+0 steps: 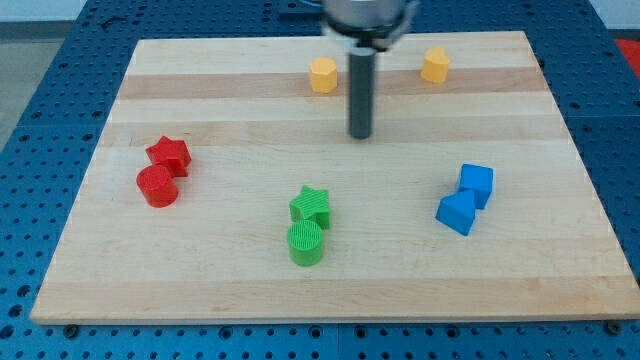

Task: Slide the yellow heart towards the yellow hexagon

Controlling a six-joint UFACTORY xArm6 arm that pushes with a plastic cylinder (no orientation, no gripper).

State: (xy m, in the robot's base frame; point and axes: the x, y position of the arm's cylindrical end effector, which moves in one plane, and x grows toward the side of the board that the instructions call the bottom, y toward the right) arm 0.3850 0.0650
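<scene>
- Tabletop (200,290): pale wooden board filling most of the frame, set on a blue perforated surface (30,60) seen along the edges.
- Green cylinder (306,243): lower centre, nearest the bottom edge; touching the green star (311,205) just above it.
- Blue pair: right of centre. The lower blue block (457,212), wedge-like, touches the blue cube (477,184) at its upper right.
- Red cylinder (157,186): left of centre, touching the red star (170,154) at its upper right.
- Rod (360,90): dark, upright, coming down from the arm housing (365,20) at top centre. My tip (360,136) rests on bare board at upper centre, well apart from the green, red and blue groups.
- Claw: there is none on this arm, so no released or clenched state applies; my tip touches no block.
- Yellow hexagon (323,75): upper centre, just left of the rod and above my tip's level.
- Yellow heart (435,65): upper right of centre, right of the rod, near the board's top edge; its heart outline is hard to make out. The rod stands between the two yellow blocks, closer to the hexagon.
</scene>
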